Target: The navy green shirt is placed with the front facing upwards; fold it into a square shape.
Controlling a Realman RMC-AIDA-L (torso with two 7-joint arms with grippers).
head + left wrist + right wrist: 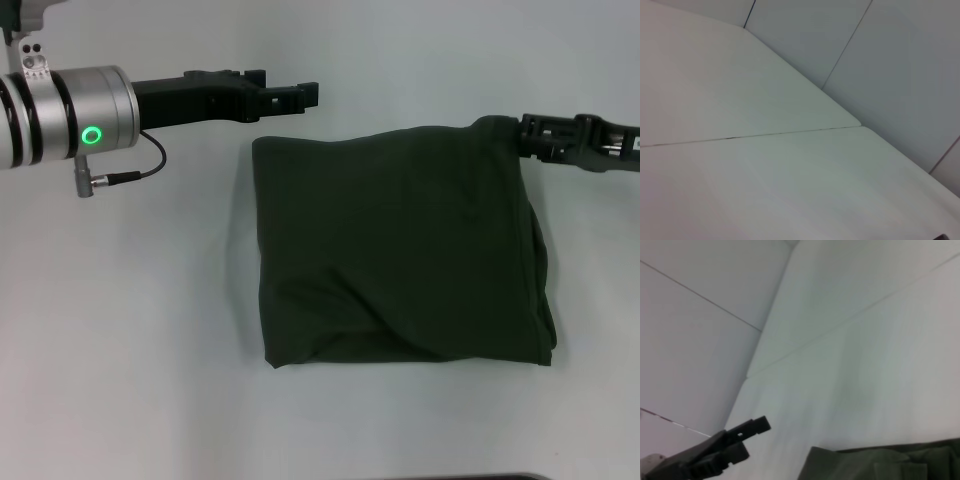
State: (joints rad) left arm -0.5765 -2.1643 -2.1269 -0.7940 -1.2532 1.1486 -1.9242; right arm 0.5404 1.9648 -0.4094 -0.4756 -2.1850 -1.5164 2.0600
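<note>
The navy green shirt (400, 250) lies folded into a rough rectangle in the middle of the white table, plain green side up, with no lettering showing. My right gripper (522, 138) is at the shirt's far right corner, shut on the cloth, which is pulled up slightly toward it. A strip of the same shirt (880, 462) shows in the right wrist view. My left gripper (292, 95) hovers just beyond the far left corner, open and holding nothing. The left gripper (747, 432) also shows far off in the right wrist view.
The white table (130, 320) spreads around the shirt on every side. A seam between tabletops (765, 134) and pale wall panels (880, 65) fill the left wrist view. A dark edge (490, 477) runs along the near table border.
</note>
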